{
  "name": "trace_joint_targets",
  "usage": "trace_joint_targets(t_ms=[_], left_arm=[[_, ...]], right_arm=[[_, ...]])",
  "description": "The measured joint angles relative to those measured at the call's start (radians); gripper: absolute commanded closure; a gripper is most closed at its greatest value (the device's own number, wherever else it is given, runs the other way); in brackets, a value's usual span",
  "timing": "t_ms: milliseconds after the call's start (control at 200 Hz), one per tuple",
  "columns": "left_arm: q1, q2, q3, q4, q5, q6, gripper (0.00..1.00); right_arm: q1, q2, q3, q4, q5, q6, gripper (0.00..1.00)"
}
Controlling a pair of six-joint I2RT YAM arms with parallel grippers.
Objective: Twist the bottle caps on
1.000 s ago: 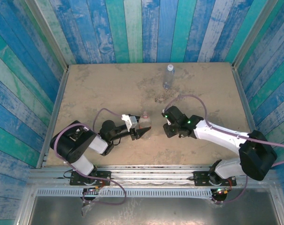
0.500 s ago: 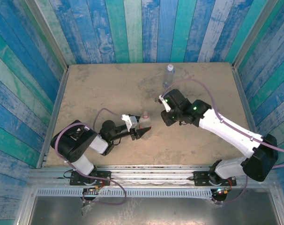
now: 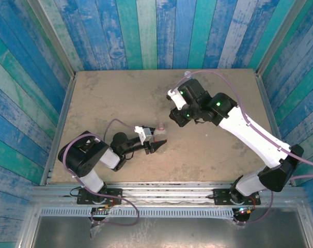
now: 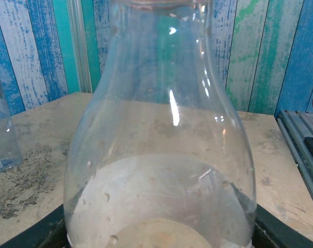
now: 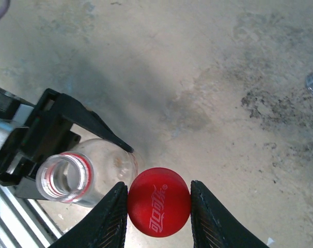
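Since the near side of the table (image 3: 105,98) is where it's all happening, start there: the left gripper (image 3: 155,144) sits low near the front edge and looks clamped on the bottle (image 3: 159,132), one dark finger on each side of the body. Its wrist camera is pretty much pressed up against the clear bottle (image 4: 161,155), which stands upright on the table with a pale band around the bottom. From the right wrist you can look straight down into the bottle's open neck (image 5: 63,176), so no cap is on it yet. A bit further back and off to the right, the right gripper (image 3: 178,118) hangs above the table, and it's pinching the red cap (image 5: 159,201) between its two fingers (image 5: 115,217), logo side up, so the threaded side should be facing down. In that view the cap sits just beside the neck, off to the right, not over it. So the step in hand looks like carrying the cap to the first bottle, with the screwing itself not started. The next move probably calls for sliding the cap sideways until it's centred over the neck, lowering it flat onto the threads, then twisting while the left side holds the bottle steady; come down crooked and it'll likely cross-thread or nudge the bottle. Way at the back, partly behind the right arm, the second bottle (image 3: 187,75) stands by the far wall, too small to tell whether it's capped.
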Motion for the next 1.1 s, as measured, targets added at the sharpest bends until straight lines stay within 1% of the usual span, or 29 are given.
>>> trace_joint_targets(t_ms=[245,521,1097], left_arm=[[0.0,0.005,0.006,0.0,0.003,0.0,0.38],[0.0,0.01,0.01,0.001,0.006,0.0,0.37],[0.0,0.012,0.011,0.001,0.006,0.0,0.38]], right_arm=[[0.053,0.069,0.093,-0.06,-0.021,-0.034,0.64],[0.111,0.111,0.129,-0.107,-0.019,-0.063,0.64],[0.126,0.146,0.158,-0.143,-0.007,-0.074,0.66]])
